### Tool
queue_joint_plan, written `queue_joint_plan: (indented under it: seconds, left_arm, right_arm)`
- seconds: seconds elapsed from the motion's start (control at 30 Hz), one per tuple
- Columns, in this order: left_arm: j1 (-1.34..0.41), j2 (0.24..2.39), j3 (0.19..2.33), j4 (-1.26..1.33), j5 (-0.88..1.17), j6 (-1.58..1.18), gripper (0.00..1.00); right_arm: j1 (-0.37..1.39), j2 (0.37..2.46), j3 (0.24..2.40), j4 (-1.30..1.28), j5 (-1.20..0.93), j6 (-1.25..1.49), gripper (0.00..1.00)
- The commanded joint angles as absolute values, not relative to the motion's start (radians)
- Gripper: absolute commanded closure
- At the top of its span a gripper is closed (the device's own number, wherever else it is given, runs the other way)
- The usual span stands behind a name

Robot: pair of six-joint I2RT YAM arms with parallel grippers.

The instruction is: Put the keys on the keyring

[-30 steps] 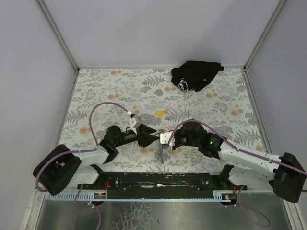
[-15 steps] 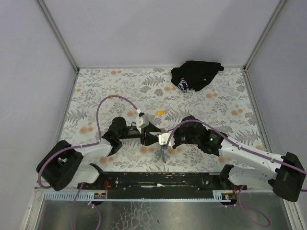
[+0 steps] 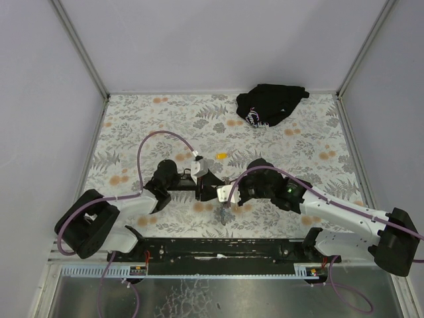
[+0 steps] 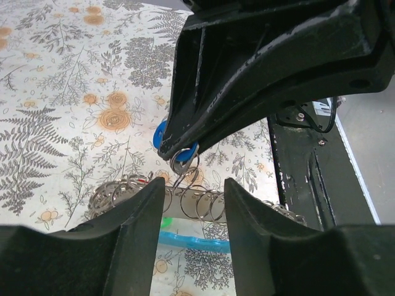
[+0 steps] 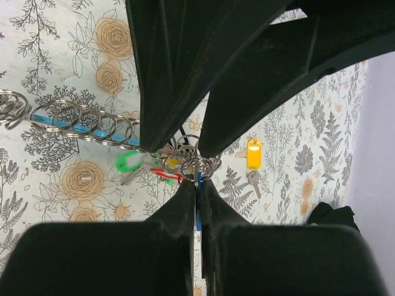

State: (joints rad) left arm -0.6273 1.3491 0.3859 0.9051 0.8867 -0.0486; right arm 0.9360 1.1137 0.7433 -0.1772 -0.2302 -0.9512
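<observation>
The right end effector (image 5: pixel 197 188) is pressed together on the small silvery keys with a blue plastic tag (image 4: pixel 162 132). In its own wrist view the tag shows only as a thin blue edge between the two fingers. In the left wrist view the round blue tag sits right at the tip of those fingers, with a metal ring hanging just below it.

The left end effector (image 4: pixel 194 191) faces the right one almost tip to tip. Its fingers (image 4: pixel 139 213) stand apart, with a plain gap between them. In the right wrist view its two tips reach down on either side of the thin metal keyring (image 5: pixel 185 145). The keyring lies between them, just above the closed right fingertips. Several rings overlap there, and I cannot tell whether the left fingers touch any of them.

A light-blue fabric strap carrying a row of thin metal rings (image 5: pixel 80 123) runs away from that cluster, hanging in the air above the floral-patterned counter (image 3: pixel 152 126). From the left wrist it passes under and just beyond the gap of the left end effector. A small green plastic tag (image 5: pixel 128 161) and a small red plastic tag (image 5: pixel 163 176) lie just beside the right fingertips, on the strap's side.

A yellow plastic tag with a single key (image 5: pixel 253 153) lies near the right end effector on the other side, apart from the cluster. A crumpled black cloth bundle (image 3: pixel 268 105) sits well beyond both end effectors, by the far wall.
</observation>
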Motion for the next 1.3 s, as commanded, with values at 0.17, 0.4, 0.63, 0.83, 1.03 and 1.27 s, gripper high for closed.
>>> queue_joint_plan:
  seconds: [0.17,0.4,0.63,0.83,1.03,1.27]
  left_arm:
    - [-0.624,1.389,0.429,0.975,0.951,-0.076,0.6]
    - [-0.625,1.413,0.435,0.977,0.968,-0.091,0.73]
    - [-0.624,1.38,0.43,0.91,0.943,-0.062,0.99]
    - [-0.625,1.36,0.415,0.889,0.881,-0.079,1.0]
    - [-0.625,1.354,0.357,0.947,0.754,-0.147,1.0]
    - [-0.624,1.32,0.269,1.032,0.551,-0.244,1.0]
  right_arm:
    - [0.947,1.088,0.792,-0.134,-0.279,-0.976,1.0]
    - [0.946,1.081,0.788,-0.13,-0.262,-0.975,1.0]
    - [0.95,1.056,0.774,-0.128,-0.194,-0.932,1.0]
    - [0.984,1.023,0.74,-0.12,-0.099,-0.821,1.0]
    - [1.01,1.006,0.701,-0.147,0.003,-0.638,1.0]
    - [1.011,0.966,0.618,-0.088,0.101,-0.381,1.0]
